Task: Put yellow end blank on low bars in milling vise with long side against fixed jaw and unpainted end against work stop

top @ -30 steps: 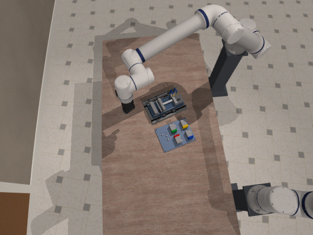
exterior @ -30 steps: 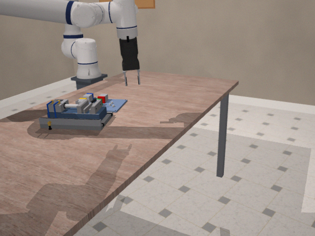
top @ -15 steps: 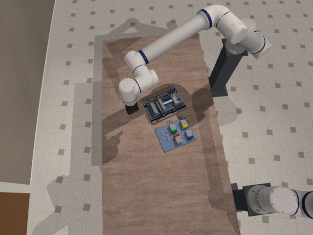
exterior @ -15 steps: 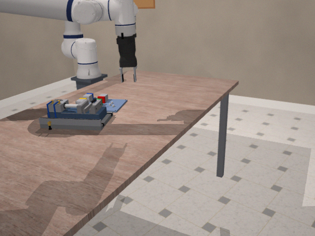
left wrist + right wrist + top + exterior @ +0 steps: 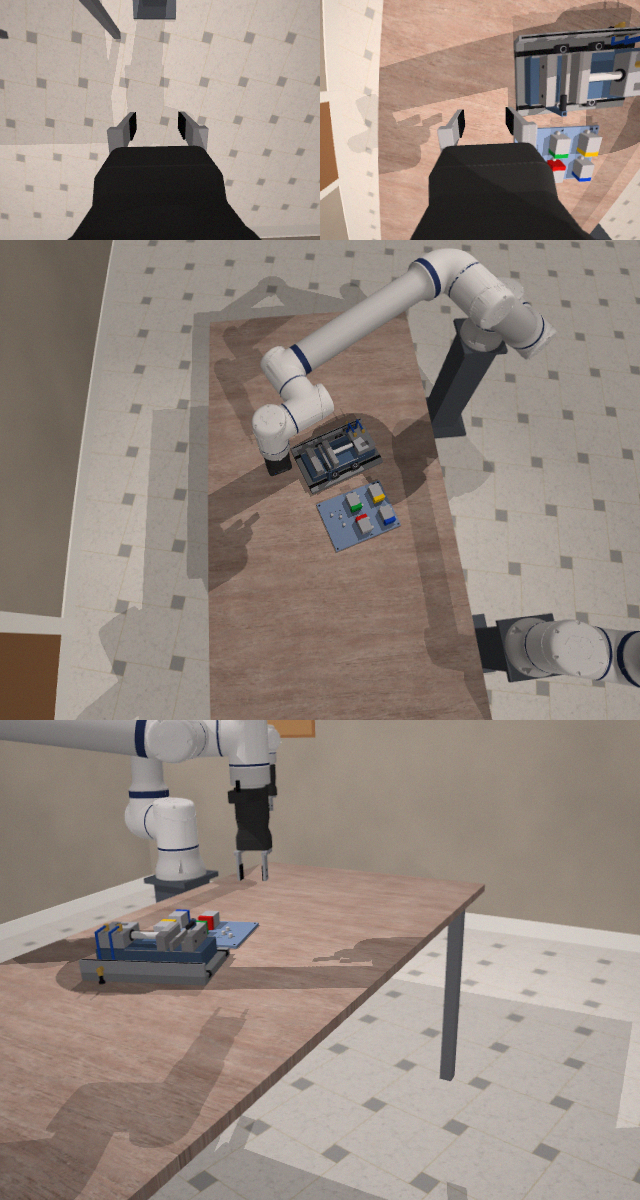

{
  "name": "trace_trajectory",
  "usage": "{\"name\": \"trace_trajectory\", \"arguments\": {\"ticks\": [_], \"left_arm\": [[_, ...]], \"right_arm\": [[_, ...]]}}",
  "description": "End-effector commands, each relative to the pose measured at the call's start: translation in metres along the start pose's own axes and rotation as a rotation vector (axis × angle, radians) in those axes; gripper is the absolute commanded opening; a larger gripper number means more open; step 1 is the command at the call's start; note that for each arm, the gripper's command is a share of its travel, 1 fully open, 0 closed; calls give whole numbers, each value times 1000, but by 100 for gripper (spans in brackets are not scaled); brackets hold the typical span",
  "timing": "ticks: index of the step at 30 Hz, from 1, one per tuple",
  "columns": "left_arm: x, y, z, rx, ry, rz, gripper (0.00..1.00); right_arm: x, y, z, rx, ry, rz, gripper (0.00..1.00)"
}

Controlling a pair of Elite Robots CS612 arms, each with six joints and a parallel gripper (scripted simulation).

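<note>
The blank with the yellow end [image 5: 376, 491] [image 5: 589, 142] stands on the blue plate [image 5: 337, 538] [image 5: 247, 928], at the corner nearest the vise's hose end. The milling vise lies beside the plate; its fixed jaw [image 5: 312, 460] [image 5: 548, 82] and moving jaw [image 5: 329, 453] [image 5: 578, 80] are apart. The dark work stop [image 5: 563, 102] shows between them. Narrow grey bars show in the gap, too small to tell apart. My right gripper [image 5: 252, 877] [image 5: 484, 116] is open and empty, high above the table beyond the fixed-jaw end. My left gripper [image 5: 157, 120] is open and empty over the floor.
Blanks with green [image 5: 353, 501] [image 5: 559, 145], red [image 5: 364, 524] and blue [image 5: 386, 514] [image 5: 583, 169] ends stand on the plate beside several small white pegs. Blue hoses [image 5: 355, 426] rise at the vise's far end.
</note>
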State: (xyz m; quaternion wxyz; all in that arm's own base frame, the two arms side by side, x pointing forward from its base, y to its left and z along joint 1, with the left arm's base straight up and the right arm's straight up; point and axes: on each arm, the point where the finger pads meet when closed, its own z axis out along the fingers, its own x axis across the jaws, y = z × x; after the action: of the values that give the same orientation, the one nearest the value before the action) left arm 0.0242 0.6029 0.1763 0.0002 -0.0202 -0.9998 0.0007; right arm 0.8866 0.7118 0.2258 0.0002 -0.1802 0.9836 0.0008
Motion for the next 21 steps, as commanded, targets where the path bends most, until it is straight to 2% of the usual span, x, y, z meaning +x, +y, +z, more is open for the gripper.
{"name": "trace_trajectory", "arguments": {"ticks": [1, 21], "left_arm": [[0, 1, -1, -1, 0, 0, 100], [0, 1, -1, -1, 0, 0, 100]], "right_arm": [[8, 7, -5, 1, -1, 7, 100], [50, 39, -20, 1, -1, 7, 100]]}}
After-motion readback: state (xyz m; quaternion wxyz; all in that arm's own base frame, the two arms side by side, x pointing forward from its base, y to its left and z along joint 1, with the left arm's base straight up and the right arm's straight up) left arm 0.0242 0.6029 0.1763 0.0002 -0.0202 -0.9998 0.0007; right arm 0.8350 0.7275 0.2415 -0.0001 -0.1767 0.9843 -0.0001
